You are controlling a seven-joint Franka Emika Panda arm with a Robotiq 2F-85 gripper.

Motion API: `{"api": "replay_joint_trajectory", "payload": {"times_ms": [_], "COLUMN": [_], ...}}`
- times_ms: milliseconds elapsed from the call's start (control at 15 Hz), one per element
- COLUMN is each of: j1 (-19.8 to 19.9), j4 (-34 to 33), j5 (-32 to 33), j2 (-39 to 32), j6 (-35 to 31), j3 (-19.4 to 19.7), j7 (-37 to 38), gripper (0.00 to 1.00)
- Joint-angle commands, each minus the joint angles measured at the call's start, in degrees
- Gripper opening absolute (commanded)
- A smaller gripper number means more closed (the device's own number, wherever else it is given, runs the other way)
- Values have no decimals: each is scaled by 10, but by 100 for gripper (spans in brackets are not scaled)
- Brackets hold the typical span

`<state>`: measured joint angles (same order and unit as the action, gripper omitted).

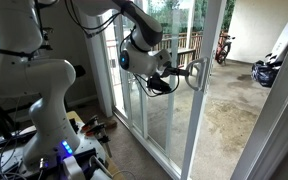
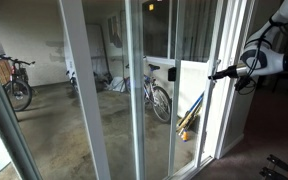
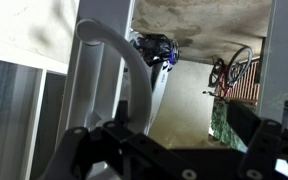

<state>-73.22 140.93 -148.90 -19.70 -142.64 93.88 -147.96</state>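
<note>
Wrist view is showing the black claw (image 3: 169,150) sitting open-jawed at the curved grey metal handle (image 3: 124,70) of the white-framed sliding glass door (image 3: 94,100), so centring that handle before squeezing is looking wisest.

Door handle (image 3: 132,62) — pale grey curved D-loop, fixed upright on white stile of sliding glass door (image 1: 192,130) — approx mid-height.
</note>
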Motion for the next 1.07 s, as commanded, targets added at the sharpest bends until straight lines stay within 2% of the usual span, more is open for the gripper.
{"api": "replay_joint_trajectory", "payload": {"times_ms": [0,400,1000], "j1": [-28,-59,-58], "j4": [-5,-1,25], "j5": [0,0,13], "j2": [-26,-58,-24], "j6": [-11,-28,-22], "j3": [0,-1,17], "j7": [28,50,33], "gripper": [100,100,100]}}
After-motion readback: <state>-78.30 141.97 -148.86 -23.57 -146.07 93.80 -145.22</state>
